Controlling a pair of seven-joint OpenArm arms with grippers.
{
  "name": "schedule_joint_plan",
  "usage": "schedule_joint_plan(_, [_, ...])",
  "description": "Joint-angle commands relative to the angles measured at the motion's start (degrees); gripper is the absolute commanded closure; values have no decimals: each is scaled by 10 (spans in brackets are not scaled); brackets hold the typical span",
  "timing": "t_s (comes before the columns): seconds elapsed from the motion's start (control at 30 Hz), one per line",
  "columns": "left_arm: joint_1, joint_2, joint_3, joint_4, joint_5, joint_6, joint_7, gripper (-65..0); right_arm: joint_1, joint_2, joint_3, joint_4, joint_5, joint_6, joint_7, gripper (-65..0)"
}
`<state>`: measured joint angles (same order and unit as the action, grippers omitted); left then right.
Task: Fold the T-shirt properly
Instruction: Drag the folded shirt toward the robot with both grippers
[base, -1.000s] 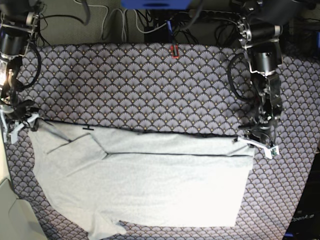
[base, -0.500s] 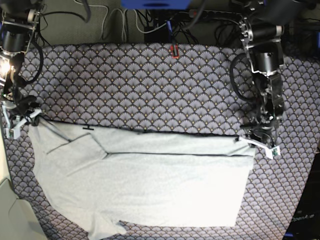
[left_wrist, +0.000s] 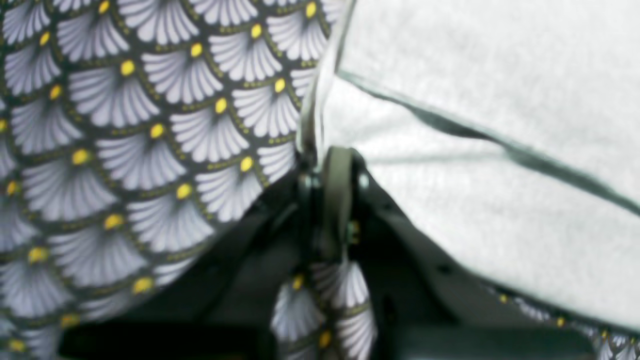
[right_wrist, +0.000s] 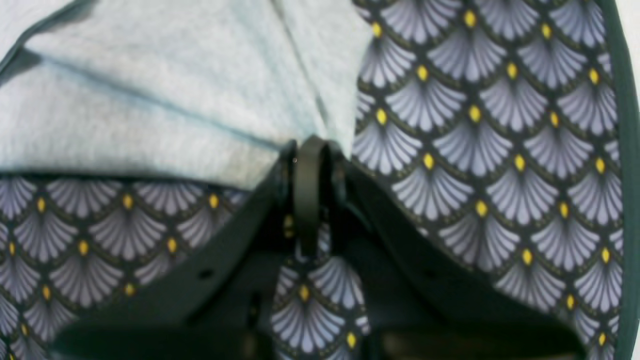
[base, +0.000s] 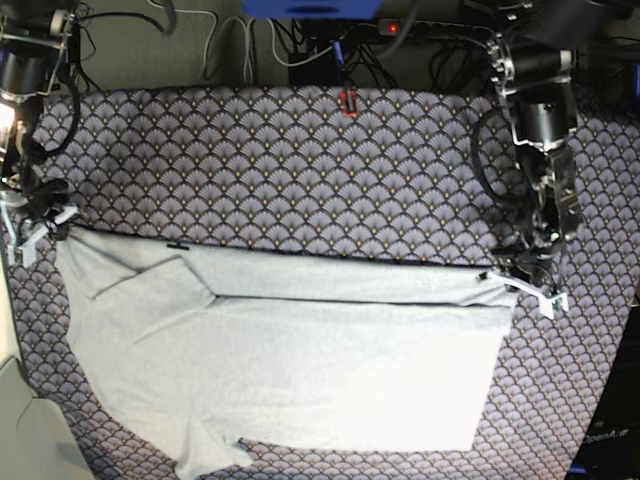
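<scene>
T-shirt (base: 290, 360) spread flat, both far corners pinched

T-shirt lies pale grey across the near half of the bench's fan-patterned cloth (base: 300, 170), its far edge folded over in a long straight band. Left end effector (base: 528, 285) is pressed together on the corner at the base view's right; right end effector (base: 45, 222) is clamped on the opposite corner, fabric bunched at its tips (right_wrist: 310, 150).
</scene>
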<state>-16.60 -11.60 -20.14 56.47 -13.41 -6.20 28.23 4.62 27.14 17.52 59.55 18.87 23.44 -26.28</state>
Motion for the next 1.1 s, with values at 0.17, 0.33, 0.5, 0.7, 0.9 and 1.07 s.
schedule_joint_plan(0.17, [29, -12, -2, 120, 3, 4, 40, -4, -68, 10, 5, 108, -3, -3, 1, 0])
schedule_joint_plan(0.33, [84, -13, -3, 189, 3, 4, 72, -4, -137, -11, 6, 186, -3, -3, 1, 0])
schedule_joint_plan(0.5, [150, -8, -36, 245, 3, 3, 72, -4, -203, -36, 45, 260, -3, -2, 1, 0])
schedule_joint_plan(0.7, [203, -12, -67, 281, 3, 3, 73, -4, -269, -49, 74, 322, -3, 24, 1, 0])
schedule_joint_plan(0.9, [270, -8, -87, 347, 3, 2, 94, -4, -332, -70, 78, 368, -2, 24, 3, 0])
schedule_joint_plan(1.07, [315, -7, -94, 386, 3, 2, 118, -4, -379, -94, 78, 399, -2, 24, 5, 0])
